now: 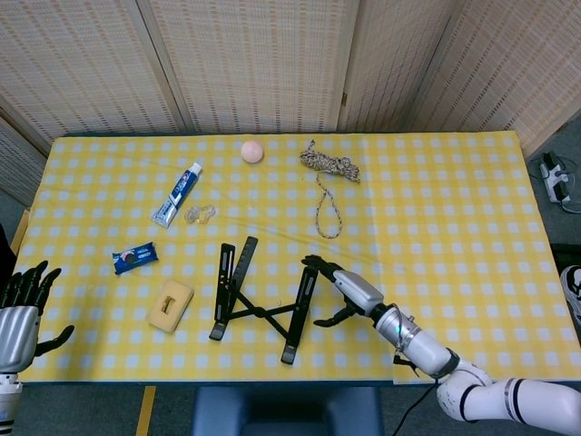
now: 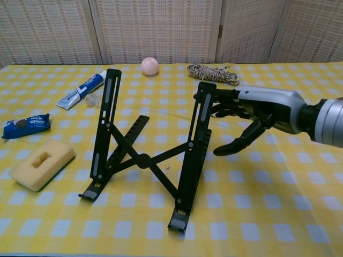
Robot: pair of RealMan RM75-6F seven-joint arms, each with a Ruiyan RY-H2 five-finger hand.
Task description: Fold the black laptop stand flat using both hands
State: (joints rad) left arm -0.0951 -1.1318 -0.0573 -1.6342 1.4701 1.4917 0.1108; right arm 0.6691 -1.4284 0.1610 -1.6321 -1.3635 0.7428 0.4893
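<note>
Standing unfolded near the table's near edge, the black laptop stand point(image 2: 147, 155) is resting on the yellow checked cloth point(image 1: 436, 209). The right hand point(image 2: 252, 115) is reaching its spread fingers point(image 2: 217, 101) to the top of the stand's right rail, thumb apart below, gripping nothing. The left hand point(image 1: 18, 304) is hanging at the far left, fingers splayed and holding nothing. A sponge point(image 2: 42, 163) is lying left of the stand.

The worktop point(image 1: 454, 209) has a yellow and white check pattern. The laptop stand point(image 1: 261, 300) is black. The ball point(image 1: 252, 151) is pale pink, the sponge point(image 1: 171, 305) cream yellow, the snack packet point(image 1: 134, 258) blue, and the toothpaste tube point(image 1: 178, 193) white and blue. The right hand point(image 2: 252, 110) is silver with black fingers point(image 2: 236, 145).
</note>
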